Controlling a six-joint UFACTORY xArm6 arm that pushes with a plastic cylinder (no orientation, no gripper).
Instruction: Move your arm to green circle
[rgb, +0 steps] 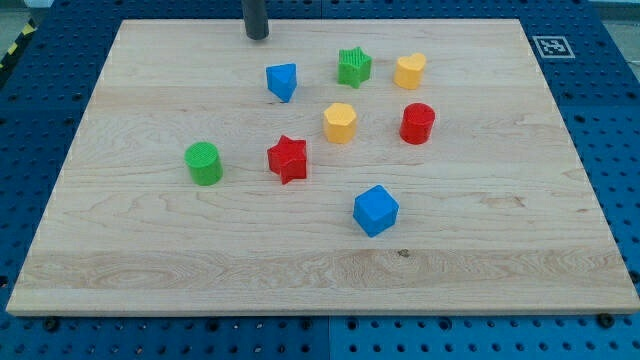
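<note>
The green circle is a short green cylinder standing on the wooden board's left half. My tip is the lower end of a dark rod near the board's top edge, well above and a little to the right of the green circle, with bare board between them. The nearest block to my tip is the blue triangular block, below and to its right.
On the wooden board there are also a red star, a yellow hexagon, a red cylinder, a green star, a yellow block and a blue cube. A fiducial tag lies beyond the top right corner.
</note>
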